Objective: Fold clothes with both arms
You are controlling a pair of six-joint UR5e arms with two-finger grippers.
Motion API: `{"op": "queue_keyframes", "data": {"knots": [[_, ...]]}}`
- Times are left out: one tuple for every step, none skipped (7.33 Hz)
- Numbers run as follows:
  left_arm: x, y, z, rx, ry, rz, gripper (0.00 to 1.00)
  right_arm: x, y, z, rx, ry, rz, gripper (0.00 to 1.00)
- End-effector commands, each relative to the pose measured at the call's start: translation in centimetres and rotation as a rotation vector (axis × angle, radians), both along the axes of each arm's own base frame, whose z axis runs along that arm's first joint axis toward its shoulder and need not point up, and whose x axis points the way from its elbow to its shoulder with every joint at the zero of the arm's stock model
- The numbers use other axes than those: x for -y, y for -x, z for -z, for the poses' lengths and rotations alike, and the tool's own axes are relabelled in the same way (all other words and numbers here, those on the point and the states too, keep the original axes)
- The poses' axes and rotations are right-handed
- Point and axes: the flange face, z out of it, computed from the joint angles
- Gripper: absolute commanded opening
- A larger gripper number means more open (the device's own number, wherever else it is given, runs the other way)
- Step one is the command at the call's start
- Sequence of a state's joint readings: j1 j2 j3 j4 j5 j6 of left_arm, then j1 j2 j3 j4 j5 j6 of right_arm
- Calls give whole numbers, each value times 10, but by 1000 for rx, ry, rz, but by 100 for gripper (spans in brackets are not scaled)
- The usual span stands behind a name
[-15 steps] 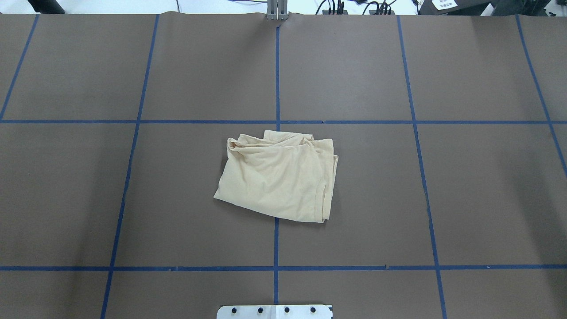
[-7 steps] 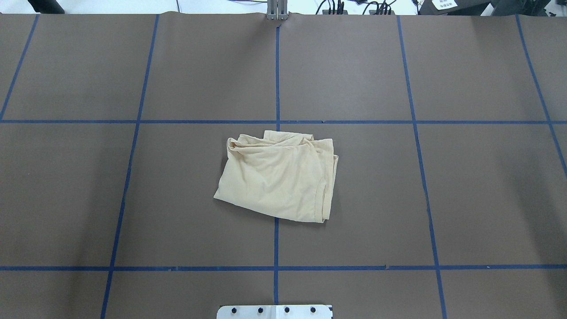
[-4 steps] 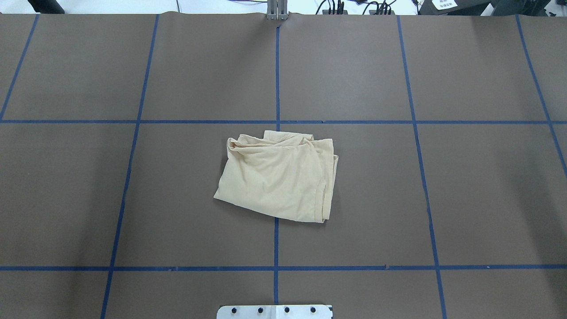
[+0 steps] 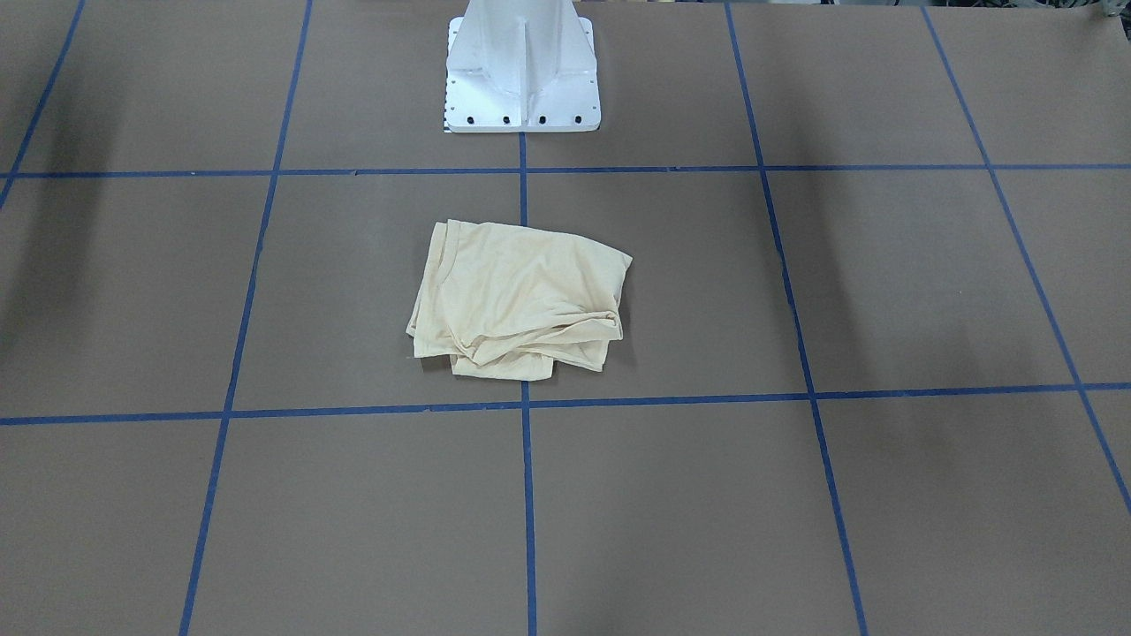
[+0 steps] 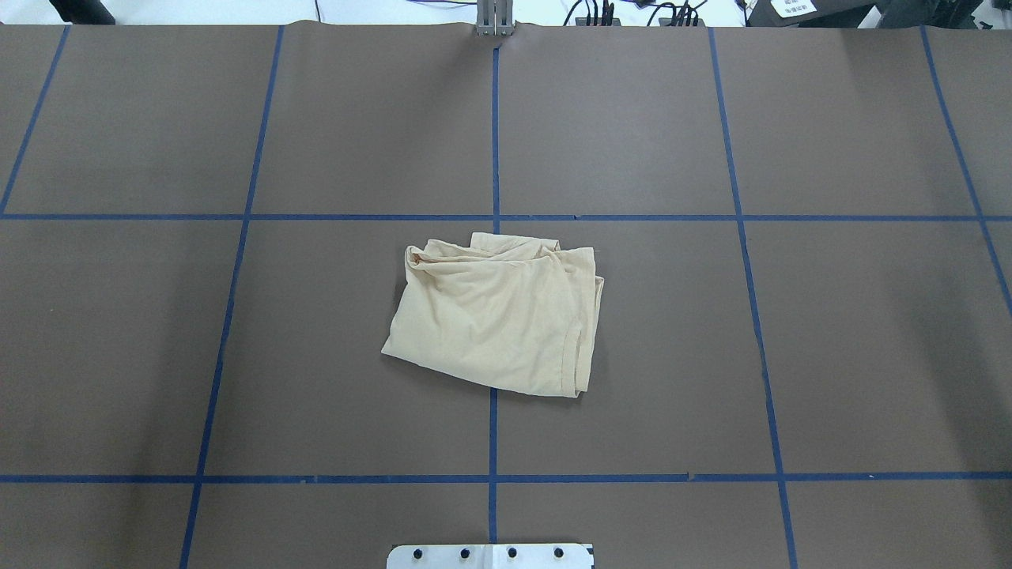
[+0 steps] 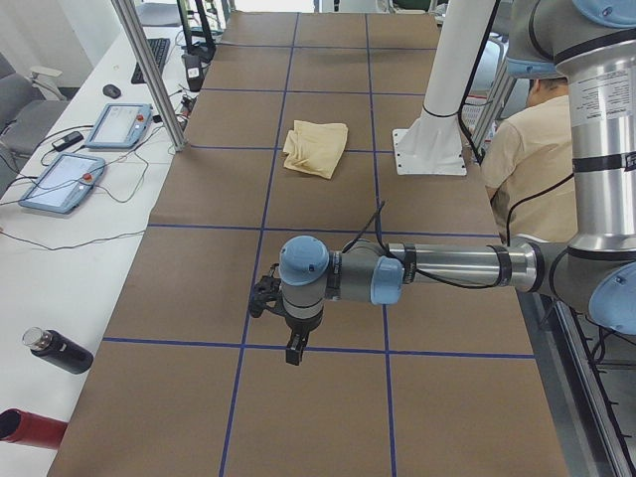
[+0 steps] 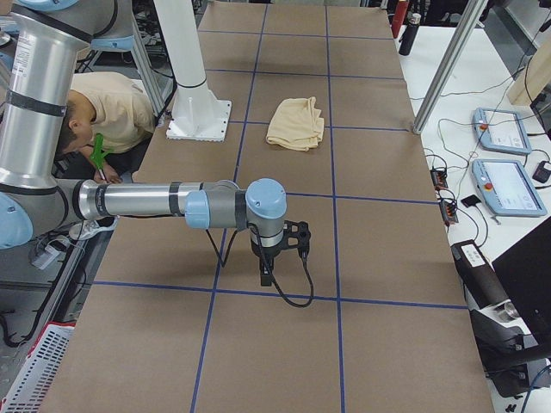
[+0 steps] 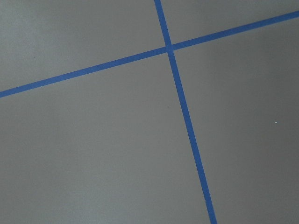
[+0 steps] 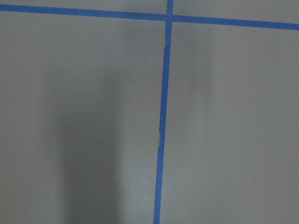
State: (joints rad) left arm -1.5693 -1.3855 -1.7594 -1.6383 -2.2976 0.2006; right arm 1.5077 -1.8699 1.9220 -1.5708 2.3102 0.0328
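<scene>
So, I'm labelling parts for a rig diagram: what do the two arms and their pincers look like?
The left arm and the right arm are alike: silver-grey metal tubes with light blue joint caps and black bands. Each ends in a small black pincer, the left pincer and the right pincer. A thin black cable loops loosely by each wrist.

Nothing has moved that the overhead view can show. The shirt (image 5: 494, 316) has not slid, turned or opened up. Its edges and bumps look as they did before, and it lies on the same spot in the middle of the table (image 5: 356, 118). The other views have no earlier picture to check against.
</scene>
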Motion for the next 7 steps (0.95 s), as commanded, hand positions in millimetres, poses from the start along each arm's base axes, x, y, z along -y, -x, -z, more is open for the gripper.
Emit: {"op": "queue_keyframes", "data": {"knots": [[0,0,0,1,1,1,100,0,0,1,0,-3,0,100],[0,0,-1,0,3,1,100,0,0,1,0,-4,0,100],[0,0,-1,-2,4,1,100,0,0,1,0,-4,0,100],[0,0,-1,-2,4,1,100,0,0,1,-1,-4,0,100],[0,0,-1,-2,4,1,100,0,0,1,-1,-5,1,100],[0,0,-1,-2,4,1,100,0,0,1,-3,-4,0,100],[0,0,-1,0,4,1,100,1,0,2,-2,-14,0,100]]}}
